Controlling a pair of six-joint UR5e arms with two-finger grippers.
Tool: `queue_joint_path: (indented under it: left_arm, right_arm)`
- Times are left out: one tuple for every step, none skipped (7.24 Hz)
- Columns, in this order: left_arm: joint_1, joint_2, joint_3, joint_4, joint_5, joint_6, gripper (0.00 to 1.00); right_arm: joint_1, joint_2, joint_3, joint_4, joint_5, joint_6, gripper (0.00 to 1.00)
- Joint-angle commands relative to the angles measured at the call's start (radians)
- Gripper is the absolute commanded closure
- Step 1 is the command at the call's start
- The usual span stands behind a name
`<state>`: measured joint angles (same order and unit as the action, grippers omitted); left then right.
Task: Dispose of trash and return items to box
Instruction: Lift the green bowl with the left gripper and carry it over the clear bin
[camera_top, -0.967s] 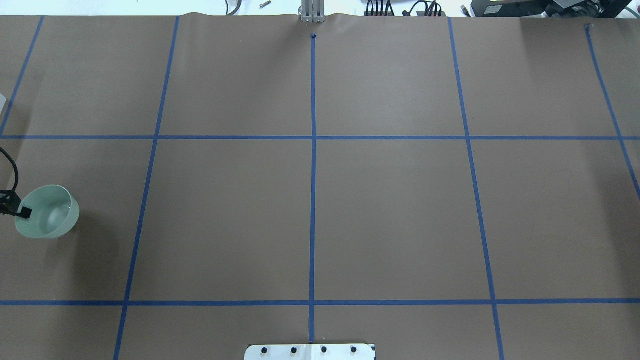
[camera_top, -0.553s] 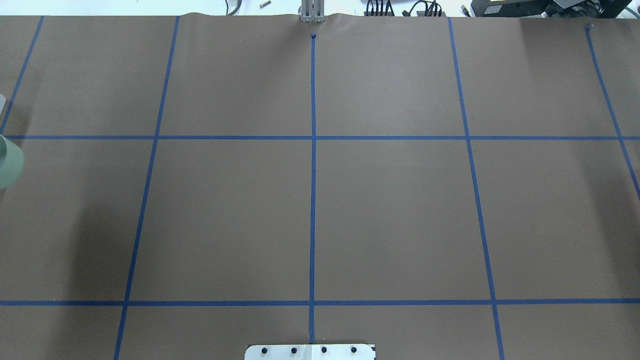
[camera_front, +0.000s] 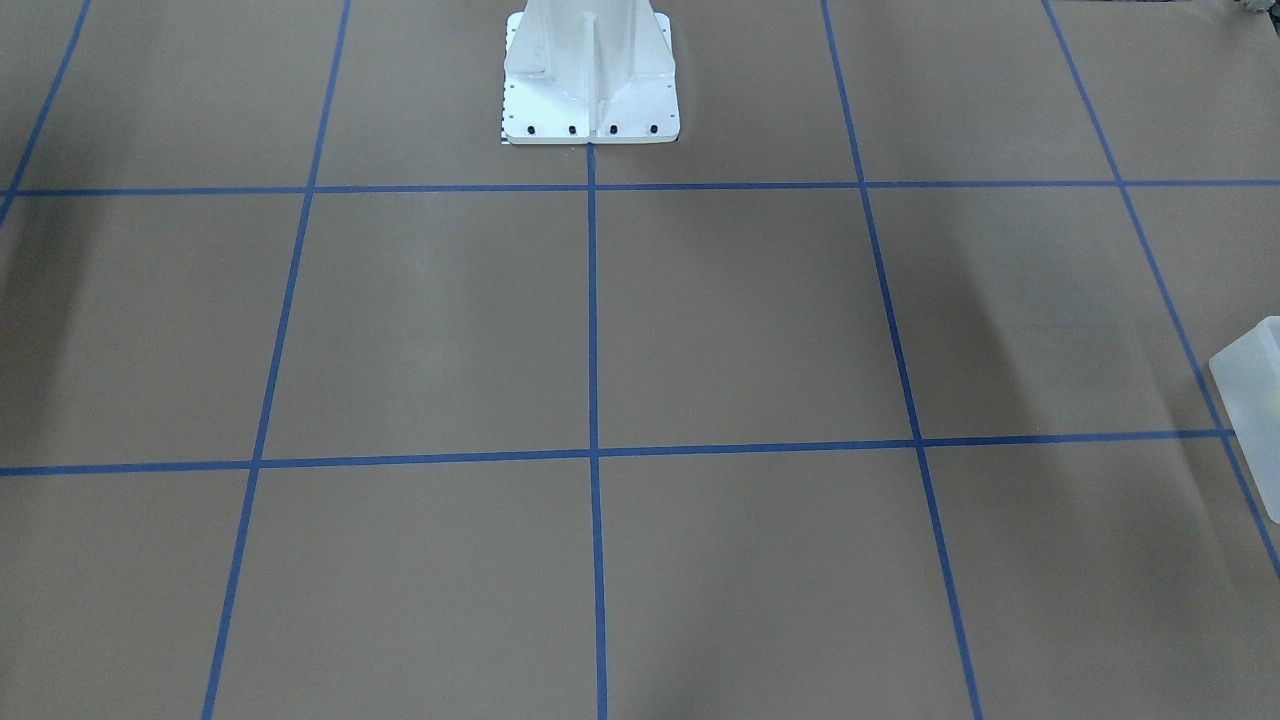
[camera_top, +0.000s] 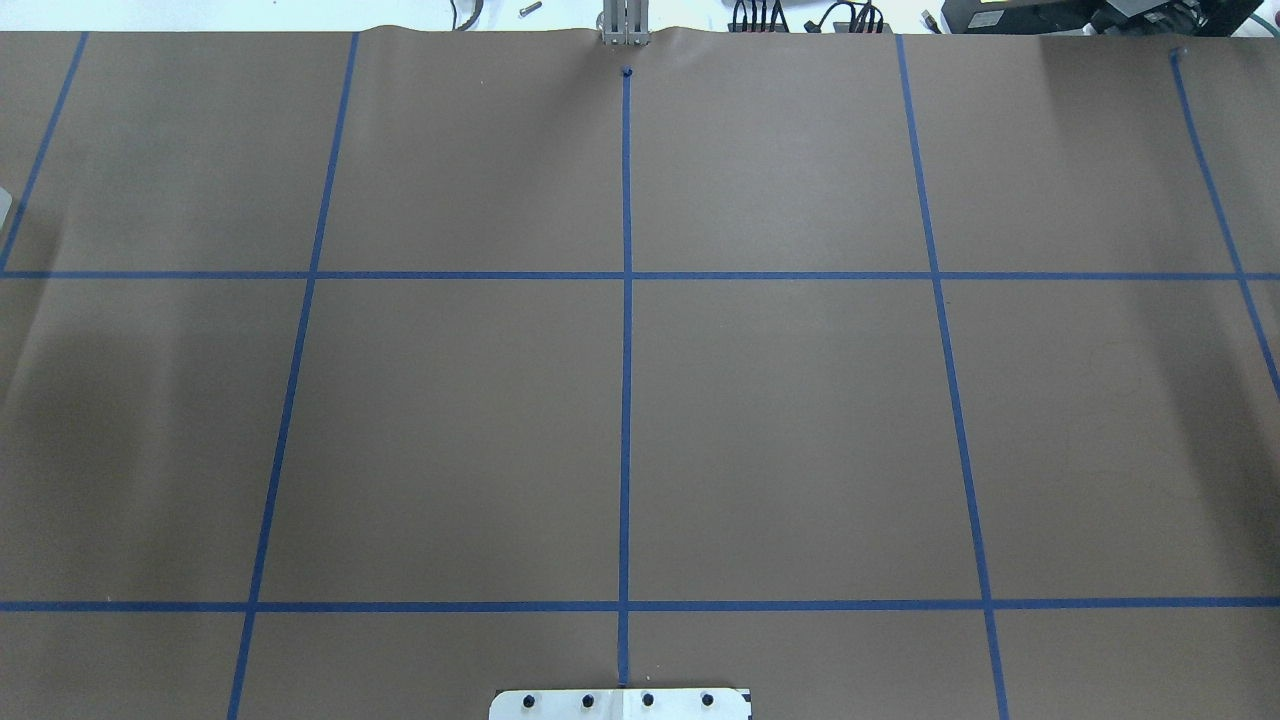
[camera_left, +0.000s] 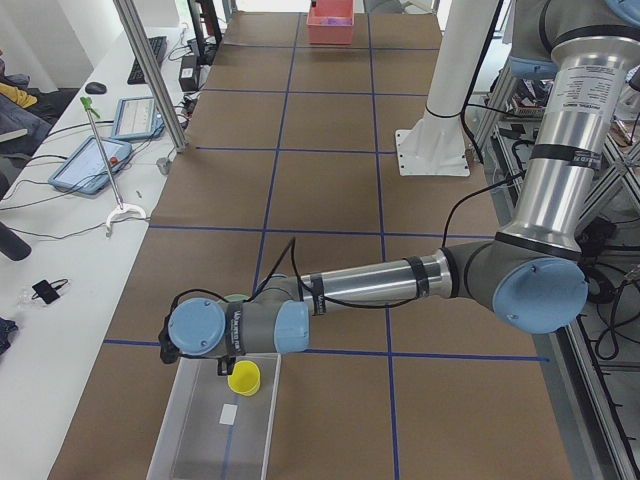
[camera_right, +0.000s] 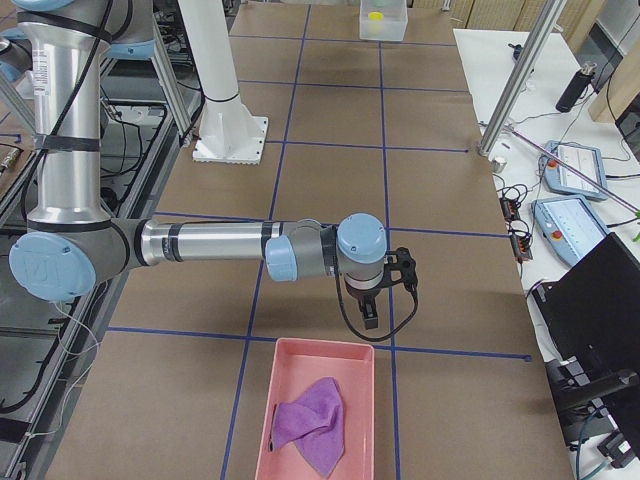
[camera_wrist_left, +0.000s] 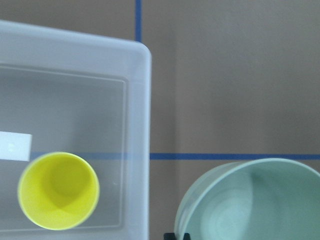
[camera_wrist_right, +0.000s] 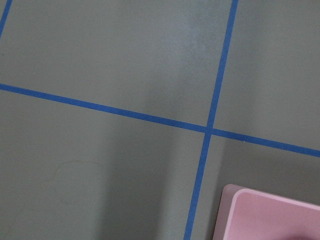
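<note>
Currently: the step in hand looks like returning the mint-green bowl (camera_wrist_left: 250, 205) to the box (camera_wrist_left: 139, 100), apparently the last item to go in.
Left end effector (camera_wrist_left: 176, 236): only a dark tip shows in the left wrist view, at the bowl's near rim. It appears clamped on that rim.
Mint-green bowl: upright and open side up, outside the box, just right of its right wall. It looks far larger than the cup, so it is probably held above the bench (camera_top: 780, 430).
Yellow cup (camera_wrist_left: 58, 190): upright inside the box, close to the right wall.
Box: translucent, at the left end of the bench. A small white label (camera_left: 228, 413) lies on its floor beyond the cup.
Right end effector (camera_right: 368, 315): points down over the bench, just beyond the far edge of the pink tray (camera_right: 262, 400). Whether it is open or closed cannot be told.
Pink tray: holds a purple cloth (camera_right: 310, 422), so the trash part seems dealt with.
Next move: shift the bowl left across the box wall, keeping its base above the rim. Then lower it onto bare floor clear of the cup and release.
Risk: the bowl hangs from a rim pinch and could tilt or clip the wall.
</note>
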<state>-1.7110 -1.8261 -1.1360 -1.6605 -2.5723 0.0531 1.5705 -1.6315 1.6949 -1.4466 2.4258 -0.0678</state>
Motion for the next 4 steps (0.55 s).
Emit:
queue_joint_path:
  left_arm:
    - [-0.032, -0.058, 0.149, -0.014, 0.171, -0.165, 1.00]
    - [-0.032, -0.073, 0.251, -0.174, 0.228, -0.308, 1.00]
    - [-0.030, -0.109, 0.336, -0.279, 0.242, -0.431, 1.00]
    - [-0.029, -0.133, 0.384, -0.316, 0.242, -0.502, 1.00]
  right_arm:
    - [-0.004, 0.001, -0.003, 0.000, -0.004, 0.000, 0.00]
    - [-0.012, 0.001, -0.004, 0.000, -0.011, 0.000, 0.00]
    - [-0.012, 0.001, -0.003, 0.000, -0.011, 0.002, 0.00]
    - [-0.014, 0.001, -0.003, 0.000, -0.011, 0.002, 0.00]
